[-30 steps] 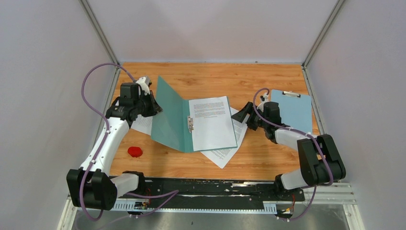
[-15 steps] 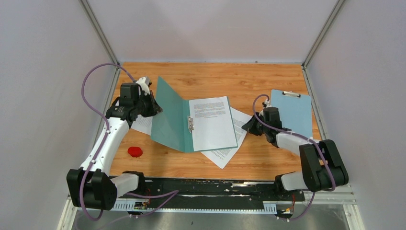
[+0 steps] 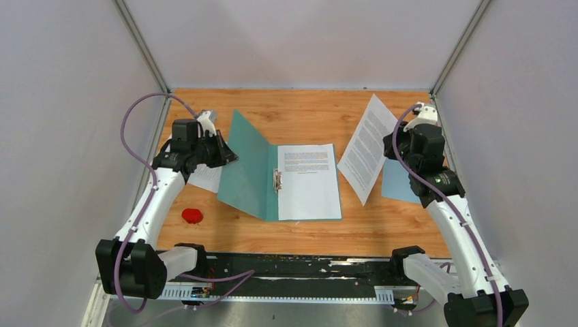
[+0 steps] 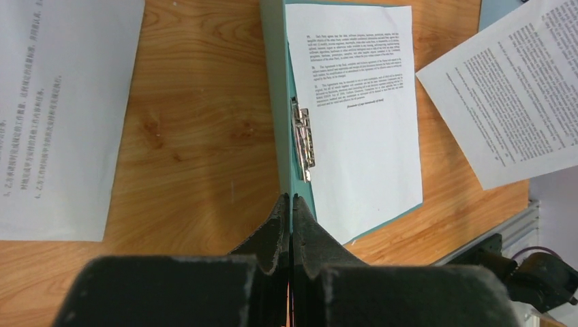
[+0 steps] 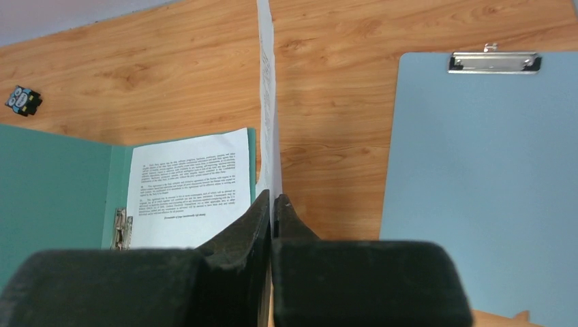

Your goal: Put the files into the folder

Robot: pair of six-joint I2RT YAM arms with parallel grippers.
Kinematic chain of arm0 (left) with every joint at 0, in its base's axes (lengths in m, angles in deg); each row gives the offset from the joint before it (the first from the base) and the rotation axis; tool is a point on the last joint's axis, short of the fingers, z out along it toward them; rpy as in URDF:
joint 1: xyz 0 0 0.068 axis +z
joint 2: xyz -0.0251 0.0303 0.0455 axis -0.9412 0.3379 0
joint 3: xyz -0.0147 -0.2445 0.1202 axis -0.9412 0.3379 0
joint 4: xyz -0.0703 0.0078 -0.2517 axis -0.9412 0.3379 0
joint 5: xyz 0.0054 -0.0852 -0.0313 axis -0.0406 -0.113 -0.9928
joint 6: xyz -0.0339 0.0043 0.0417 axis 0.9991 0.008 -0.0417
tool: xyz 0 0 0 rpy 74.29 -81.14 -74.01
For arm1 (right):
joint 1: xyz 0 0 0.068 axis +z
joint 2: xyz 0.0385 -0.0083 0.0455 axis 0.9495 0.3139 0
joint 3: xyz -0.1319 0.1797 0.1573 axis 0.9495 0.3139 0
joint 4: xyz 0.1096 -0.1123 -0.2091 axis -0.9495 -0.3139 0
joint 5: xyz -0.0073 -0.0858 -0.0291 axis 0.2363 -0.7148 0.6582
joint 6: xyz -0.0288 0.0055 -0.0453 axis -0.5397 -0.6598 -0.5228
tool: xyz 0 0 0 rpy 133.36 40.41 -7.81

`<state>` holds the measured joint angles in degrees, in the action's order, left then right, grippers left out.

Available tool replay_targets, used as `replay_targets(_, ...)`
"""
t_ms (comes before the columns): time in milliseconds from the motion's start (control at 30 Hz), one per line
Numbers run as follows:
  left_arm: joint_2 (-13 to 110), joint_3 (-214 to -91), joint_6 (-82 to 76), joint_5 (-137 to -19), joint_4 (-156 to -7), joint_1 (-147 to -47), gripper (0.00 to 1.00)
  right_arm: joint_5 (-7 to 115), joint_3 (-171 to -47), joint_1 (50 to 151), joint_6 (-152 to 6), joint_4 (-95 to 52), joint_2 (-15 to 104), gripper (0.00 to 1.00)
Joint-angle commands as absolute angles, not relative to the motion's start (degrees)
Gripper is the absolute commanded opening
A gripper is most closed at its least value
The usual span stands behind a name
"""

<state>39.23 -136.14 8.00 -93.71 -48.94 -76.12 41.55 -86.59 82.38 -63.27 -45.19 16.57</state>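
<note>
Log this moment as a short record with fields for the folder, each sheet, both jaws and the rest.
folder: open, left cover raised, right cover flat on table
filed sheet: lying on the right cover
held sheet: in the air, right of the folder
loose sheet: flat on table, left of the folder
left jaws: shut on the raised cover
right jaws: shut on the held sheet
clipboard: flat on table, far right
red object: on table, front left
</note>
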Motion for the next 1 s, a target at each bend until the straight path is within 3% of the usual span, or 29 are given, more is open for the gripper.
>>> replay_targets(0, 38.58, -133.81, 10.80, -98.78, -54.76, -76.38, 0.00, 47.10, -95.99, 82.17, -68.72, -54.50, 17.24, 0.00)
replay_targets(300, 40.23, -130.73, 13.44, -100.97, -59.54, -78.16, 0.00, 79.49, -106.65, 82.33, -64.84, -55.15, 20.13, 0.00)
replay_targets(500, 40.63, -128.48, 15.66, -103.63, -63.33, -78.61, 0.16, 98.84, -98.58, 82.34, -49.53, -35.73, 19.48, 0.00)
replay_targets(567, 41.26, -128.32, 15.43, -104.90, -63.60, -78.60, 0.25, 101.12, -95.86, 82.34, -45.95, -30.00, 20.07, 0.00)
replay_targets(700, 43.37, -130.78, 11.56, -105.64, -60.08, -78.60, 0.43, 98.25, -93.26, 82.17, -51.06, -32.38, 22.20, 0.00)
replay_targets(967, 48.79, -135.68, 6.32, -102.30, -55.43, -78.60, 0.54, 92.19, -84.78, 80.98, -59.90, -26.91, 34.77, 0.00)
